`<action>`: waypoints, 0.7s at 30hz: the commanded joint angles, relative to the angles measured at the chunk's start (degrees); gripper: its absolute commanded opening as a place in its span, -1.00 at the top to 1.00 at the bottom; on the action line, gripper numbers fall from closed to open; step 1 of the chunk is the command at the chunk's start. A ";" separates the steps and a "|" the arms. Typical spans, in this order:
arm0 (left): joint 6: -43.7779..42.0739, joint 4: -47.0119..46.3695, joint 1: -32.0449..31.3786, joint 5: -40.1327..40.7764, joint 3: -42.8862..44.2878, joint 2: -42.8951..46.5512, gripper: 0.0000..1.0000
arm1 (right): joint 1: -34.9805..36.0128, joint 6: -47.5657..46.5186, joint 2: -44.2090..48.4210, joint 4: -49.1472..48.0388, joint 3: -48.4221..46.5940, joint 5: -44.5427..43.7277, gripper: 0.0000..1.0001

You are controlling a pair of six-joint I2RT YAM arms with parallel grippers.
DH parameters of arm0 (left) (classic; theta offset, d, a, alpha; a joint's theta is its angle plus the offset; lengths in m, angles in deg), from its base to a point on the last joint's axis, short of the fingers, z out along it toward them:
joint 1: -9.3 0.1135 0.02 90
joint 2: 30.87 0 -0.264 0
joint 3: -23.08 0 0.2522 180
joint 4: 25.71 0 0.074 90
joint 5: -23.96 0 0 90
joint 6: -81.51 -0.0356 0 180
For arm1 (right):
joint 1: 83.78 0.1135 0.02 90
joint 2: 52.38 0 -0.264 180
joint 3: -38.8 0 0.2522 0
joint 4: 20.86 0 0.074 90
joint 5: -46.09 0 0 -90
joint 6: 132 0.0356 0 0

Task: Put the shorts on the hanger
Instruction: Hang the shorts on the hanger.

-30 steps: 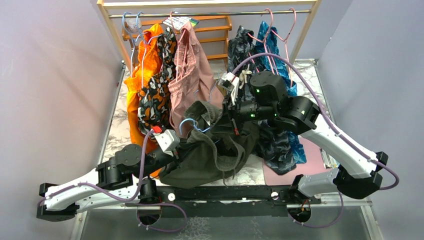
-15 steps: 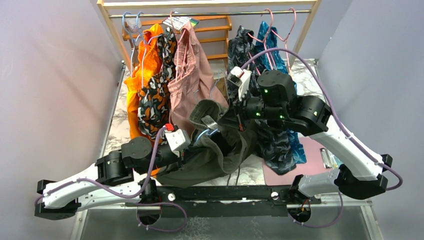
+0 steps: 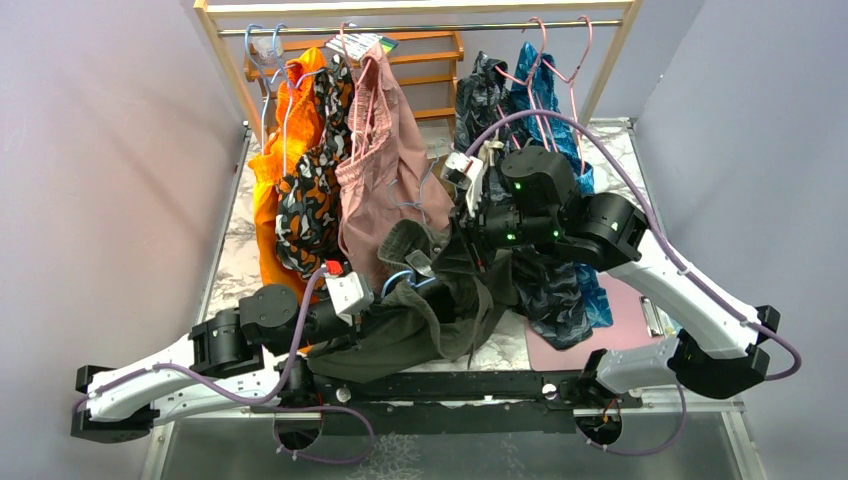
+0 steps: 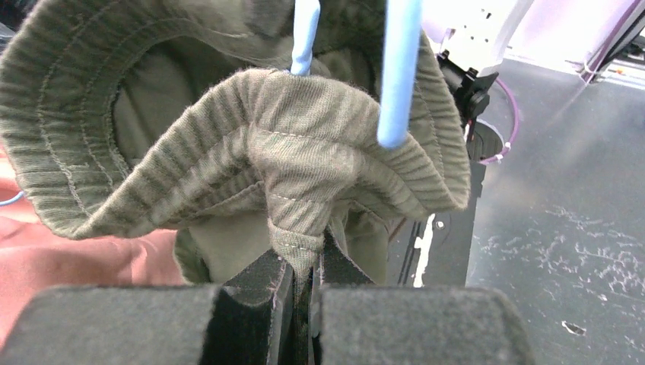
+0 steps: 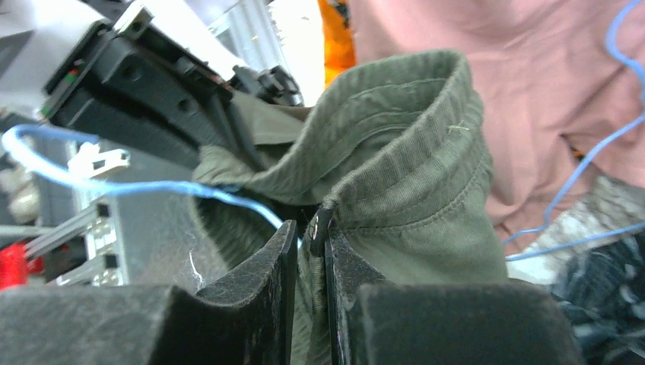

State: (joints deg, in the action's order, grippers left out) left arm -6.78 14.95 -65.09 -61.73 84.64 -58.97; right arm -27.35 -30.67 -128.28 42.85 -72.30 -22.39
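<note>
The olive-green shorts [image 3: 425,310] hang bunched between my two grippers above the table's middle. My left gripper [image 3: 400,300] is shut on a fold of the ribbed waistband [image 4: 304,175]. My right gripper [image 3: 462,245] is slightly open around another part of the waistband [image 5: 395,175]. The light-blue wire hanger [image 3: 398,278] passes through the waistband opening; two of its wires [image 4: 399,68] cross the cloth in the left wrist view, and a thin blue wire [image 5: 152,186] runs to the jaws in the right wrist view. Most of the hanger is hidden by cloth.
A wooden rack with a metal rail [image 3: 430,28] stands at the back. On it hang orange cloth [image 3: 275,170], leaf-print shorts [image 3: 310,200], dusty-pink shorts [image 3: 385,170] and dark and teal garments [image 3: 550,270]. Pink hangers [image 3: 560,60] hang at right. A pink mat [image 3: 620,320] lies right.
Both arms shifted up and right with the shorts, then back a little left and down. The waistband now stands more open between the grippers, with the blue wire inside it.
</note>
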 commanded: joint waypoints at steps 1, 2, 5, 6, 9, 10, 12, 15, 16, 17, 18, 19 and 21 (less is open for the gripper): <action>-0.77 -10.54 -0.50 1.98 -3.64 3.80 1.00 | -0.01 -0.07 2.98 -4.94 2.02 9.89 0.57; -0.75 -12.13 -0.49 2.20 -4.82 4.27 1.00 | 0.02 0.47 2.97 -5.26 2.40 9.90 0.57; -0.42 -16.90 -0.49 2.92 -7.86 4.71 1.00 | 0.04 0.19 1.17 -3.08 1.48 6.74 0.51; -0.20 -18.43 -0.49 3.22 -8.76 4.76 1.00 | 0.06 -0.22 0.32 -1.38 0.62 4.36 0.46; 0.30 -22.33 -0.50 4.55 -11.45 4.71 1.00 | 0.68 -2.16 -1.37 2.62 -1.50 -1.38 0.26; 0.42 -23.58 -0.49 5.15 -12.31 4.81 1.00 | 1.28 -2.76 -1.70 3.47 -2.14 -2.76 0.21; 0.72 -26.34 -0.52 6.35 -14.21 4.81 1.00 | 3.33 -3.79 -2.57 5.07 -3.35 -6.67 0.13; 1.32 -30.53 -0.50 7.99 -16.98 4.64 1.00 | 5.68 -4.04 -4.38 7.89 -5.01 -16.41 0.10; 1.50 -32.04 -0.49 8.52 -17.96 4.63 1.00 | 6.01 -3.88 -4.79 8.52 -5.30 -19.98 0.10; 1.72 -33.30 -0.49 9.04 -18.78 4.62 1.00 | 6.11 -3.82 -4.96 8.72 -5.38 -22.61 0.10; 1.87 -34.59 -0.49 9.50 -19.77 4.70 1.00 | 6.29 -3.73 -4.92 8.52 -5.29 -25.15 0.12; 2.08 -35.80 -0.49 9.94 -20.68 4.65 1.00 | 6.40 -3.66 -4.65 8.15 -5.19 -26.95 0.18; 2.37 -37.76 -0.49 10.71 -22.12 4.70 1.00 | 6.40 -4.31 -4.28 7.19 -4.95 -29.06 0.43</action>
State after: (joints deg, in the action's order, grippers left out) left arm -5.60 -11.00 -65.33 -53.84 64.29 -54.82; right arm -21.34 -33.73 -132.87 50.02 -75.95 -40.32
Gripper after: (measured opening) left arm 0.056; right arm 0.370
